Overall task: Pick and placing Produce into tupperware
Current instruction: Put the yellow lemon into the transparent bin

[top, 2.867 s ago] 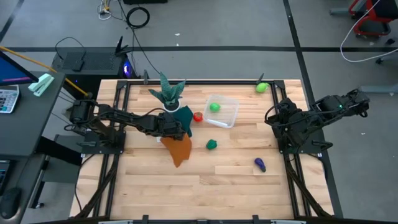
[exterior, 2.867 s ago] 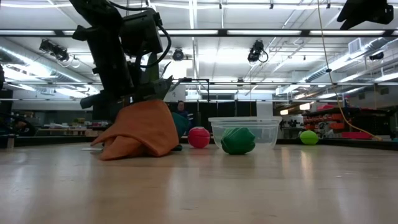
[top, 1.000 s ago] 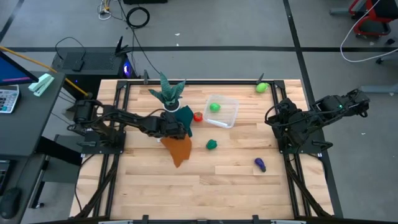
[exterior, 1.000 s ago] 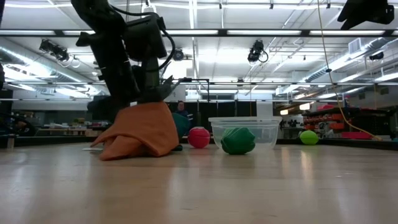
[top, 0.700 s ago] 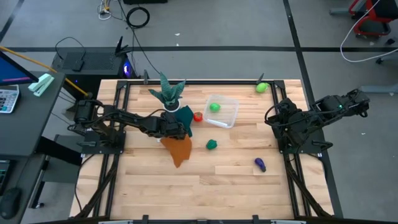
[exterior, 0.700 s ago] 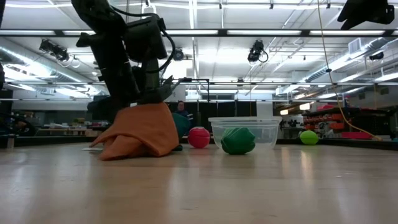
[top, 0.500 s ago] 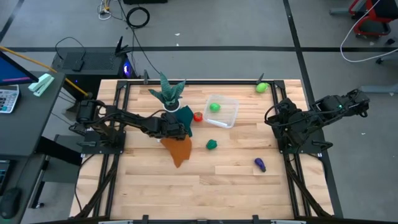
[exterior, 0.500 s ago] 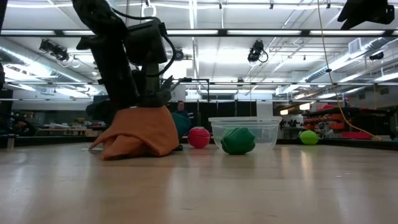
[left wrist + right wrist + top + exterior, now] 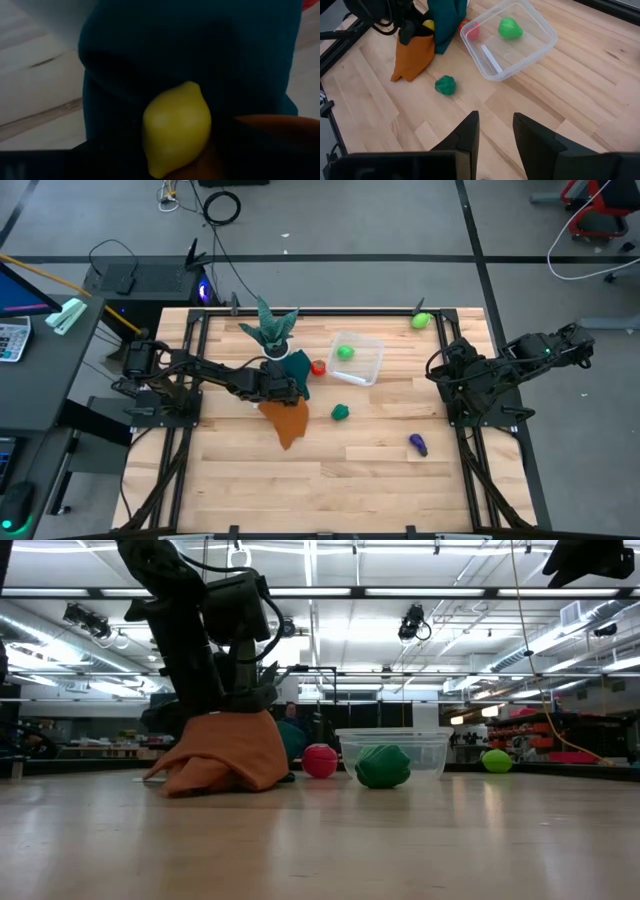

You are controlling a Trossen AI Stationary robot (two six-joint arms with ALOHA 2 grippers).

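Note:
My left gripper [image 9: 290, 387] is low over the orange cloth [image 9: 287, 420] and the teal cloth [image 9: 298, 368]. It is open, with a yellow toy lemon [image 9: 176, 127] between its fingers; the lemon also shows in the right wrist view [image 9: 427, 24]. The clear tupperware [image 9: 372, 370] holds a light green fruit [image 9: 345, 352]. A red fruit [image 9: 318, 367] lies beside the box, a dark green one [image 9: 341, 412] in front of it, a purple one [image 9: 418, 444] near right, and another light green one [image 9: 421, 321] at the far edge. My right gripper [image 9: 496, 130] waits open at the table's right edge. My left gripper has the lemon's body [image 9: 176, 127] between its two fingers, coming from above and slanting down. The fingers are lost in the dark, so I cannot tell whether they touch it. The lemon lies against the teal cloth [image 9: 200, 45], beside the orange cloth [image 9: 270, 125].
A teal spiky plant in a white pot [image 9: 272, 330] stands just beyond my left gripper. Dark frame rails run along the table's left and right edges. Bare wood lies across the near half of the table [image 9: 320, 480].
My left gripper has sunk a little toward the orange cloth, and the cloth's peak under it has flattened. The fruits, the box and my right arm have kept still.

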